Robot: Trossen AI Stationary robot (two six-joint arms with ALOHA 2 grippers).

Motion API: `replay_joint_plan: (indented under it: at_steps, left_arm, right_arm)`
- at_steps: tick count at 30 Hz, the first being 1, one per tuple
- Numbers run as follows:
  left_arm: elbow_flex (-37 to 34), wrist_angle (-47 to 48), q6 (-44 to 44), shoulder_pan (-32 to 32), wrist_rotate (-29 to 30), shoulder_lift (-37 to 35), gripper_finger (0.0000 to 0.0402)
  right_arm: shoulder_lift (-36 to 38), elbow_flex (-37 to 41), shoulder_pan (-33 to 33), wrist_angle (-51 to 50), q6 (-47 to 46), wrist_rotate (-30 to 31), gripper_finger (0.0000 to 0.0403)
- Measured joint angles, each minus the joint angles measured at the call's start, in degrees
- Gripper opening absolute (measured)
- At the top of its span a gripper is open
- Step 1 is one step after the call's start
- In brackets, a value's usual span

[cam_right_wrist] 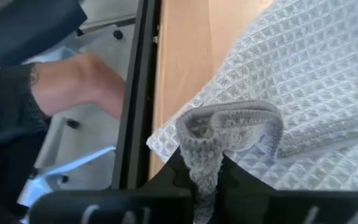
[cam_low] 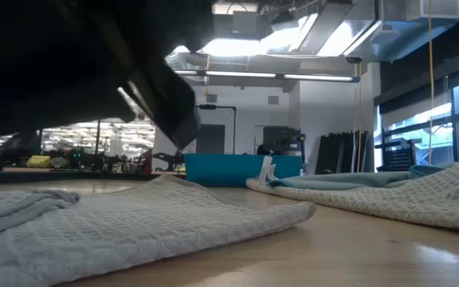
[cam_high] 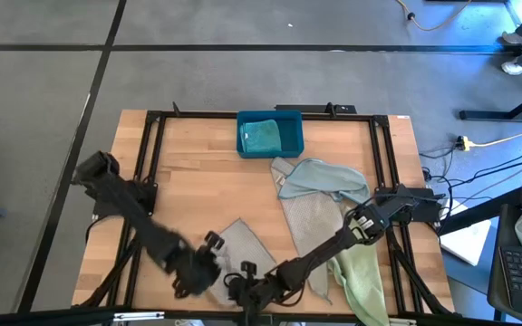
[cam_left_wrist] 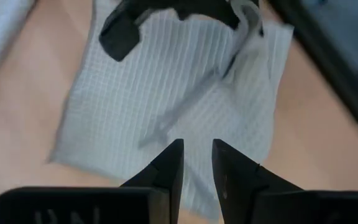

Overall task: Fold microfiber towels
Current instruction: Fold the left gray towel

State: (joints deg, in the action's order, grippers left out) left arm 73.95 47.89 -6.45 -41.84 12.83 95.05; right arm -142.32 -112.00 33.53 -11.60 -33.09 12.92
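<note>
**Fingers pinch one corner while the other pair lets go**

The fingers (cam_right_wrist: 207, 171) of the right gripper (cam_right_wrist: 205, 177) are clamped tight on a bunched fold of the grey towel (cam_high: 243, 249), and a loop of cloth stands up between them. That grip looks meant to carry an edge across the cloth, which would make the fold.

The left gripper (cam_left_wrist: 196, 165) hovers just above the same towel with a narrow gap between its fingers and nothing in them. It looks to be either freeing the cloth or lining up for a fresh hold; I cannot say which.

The towel lies at the front edge of the table (cam_high: 188, 172), between the two grippers, mostly flat and spread. Lying flat like that should let it crease cleanly.

The rest wait to the right: another grey towel (cam_high: 311, 222), a pale blue one (cam_high: 320, 177) draped over its far end, and a pale green one (cam_high: 359, 276) hanging toward the table's front right corner. A teal towel (cam_high: 263, 136) sits in the blue bin (cam_high: 290, 138) at the back, likely where finished ones go.

In the right wrist view a person's bare leg shows just beyond the table frame, clear of the cloth.
</note>
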Motion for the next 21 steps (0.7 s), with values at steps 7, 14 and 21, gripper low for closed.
replay_joint_plan:
  at_steps: [7,14,21]
  left_arm:
    - [-19.06,-18.50,0.23,12.55,-21.93,-9.84,0.0083]
    - [-26.67,-34.18,7.68,14.78,-24.73,-9.98,0.0108]
    - [-29.64,-35.77,10.05,19.51,-24.57,-9.92,0.0138]
  right_arm:
    - [0.00,-0.09,0.11,-0.43,0.57,0.05,0.0020]
    - [0.00,-0.11,0.09,-4.38,0.60,0.04,0.0006]
    - [1.70,-0.19,0.30,-16.73,-0.49,0.71,0.0016]
